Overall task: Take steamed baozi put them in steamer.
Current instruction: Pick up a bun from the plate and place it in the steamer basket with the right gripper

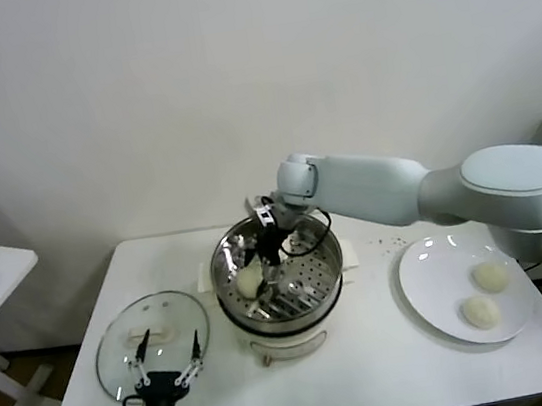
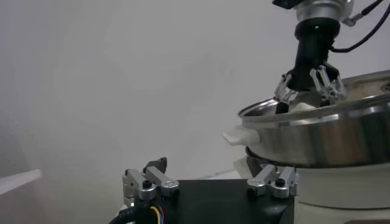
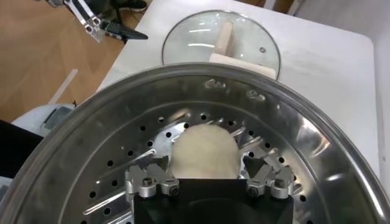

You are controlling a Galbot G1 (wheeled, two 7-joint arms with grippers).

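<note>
Baozi (image 3: 204, 152) lies on the steamer (image 3: 292, 134) insert between the right claw's (image 3: 210, 182) spread fingers.

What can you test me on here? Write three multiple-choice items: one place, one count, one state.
1. The right claw is: A) over the plate B) in the steamer's mouth C) by the glass lid
2. Baozi on the plate: A) none B) two C) four
3. The steamer is: A) covered B) uncovered C) tipped over

Key: 1 B, the right claw hangs over a bun inside the steamer. 2 B, two lie on the white plate. 3 B, the glass lid lies on the table by the idle left claw.
</note>
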